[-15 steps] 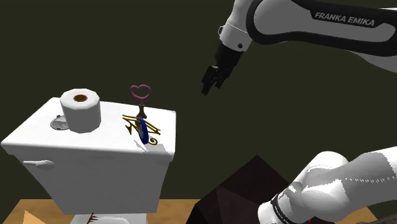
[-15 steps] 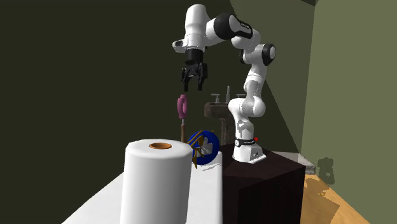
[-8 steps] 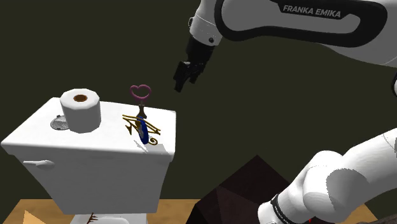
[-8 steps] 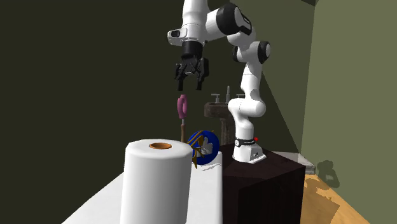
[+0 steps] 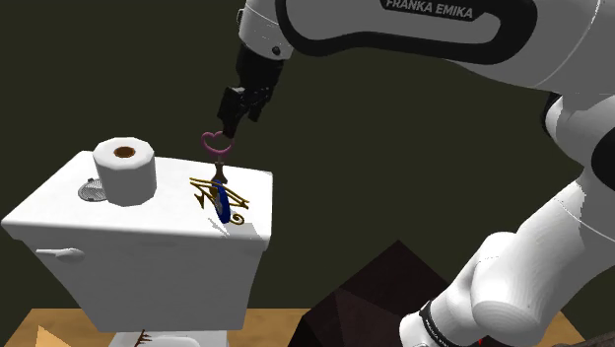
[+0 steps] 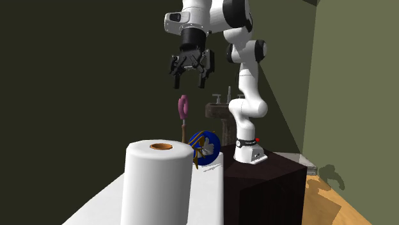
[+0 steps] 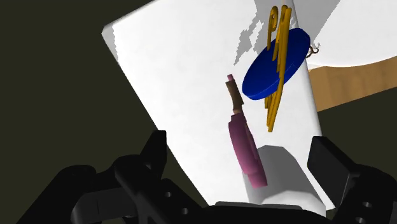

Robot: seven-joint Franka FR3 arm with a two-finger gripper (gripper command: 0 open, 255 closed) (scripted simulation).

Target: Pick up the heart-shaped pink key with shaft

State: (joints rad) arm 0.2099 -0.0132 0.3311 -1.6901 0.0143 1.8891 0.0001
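Note:
The pink heart-shaped key (image 5: 218, 144) stands upright on its brown shaft on the white toilet tank lid (image 5: 148, 212), beside a blue disc with gold wire pieces (image 5: 223, 197). From the side it shows as a thin pink loop (image 6: 183, 107). My gripper (image 5: 229, 126) hangs open just above the heart, not touching it; its fingers spread wide (image 6: 189, 80) over the key. Along the hand, the pink heart (image 7: 245, 148) lies between the two fingers (image 7: 154, 153), with the blue disc (image 7: 277, 63) beyond it.
A white paper roll (image 5: 125, 169) stands on the lid toward the shoulder view's left, large in the foreground (image 6: 158, 182) of the second exterior view. A round grey disc sits just left of it in the shoulder view. A dark box stand (image 6: 265, 179) holds the arm's base.
The arm has swung toward the shoulder view's left, bringing the gripper from well to the right of the key to just above the heart. The fingers stay open. The key has not moved.

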